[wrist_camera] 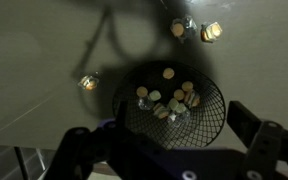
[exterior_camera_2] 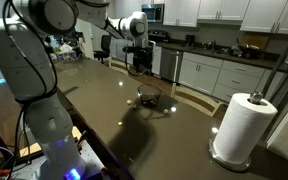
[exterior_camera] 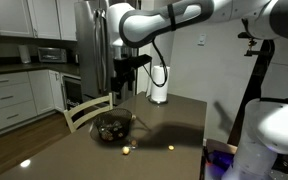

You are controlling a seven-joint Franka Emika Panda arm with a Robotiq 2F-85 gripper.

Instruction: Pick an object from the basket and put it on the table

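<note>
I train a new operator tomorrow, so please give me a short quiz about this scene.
1. True or false: the basket is empty.
2. The jaws are: A) shut on an item, B) open above the basket, C) pressed flat against a wall.
3. Fill in: some small items lie outside the basket, on the ___.
Key: 1 false, it holds several small items; 2 B; 3 table.

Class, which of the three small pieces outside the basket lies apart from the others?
The lone piece left of the basket in the wrist view; the other pair sits close together.
</note>
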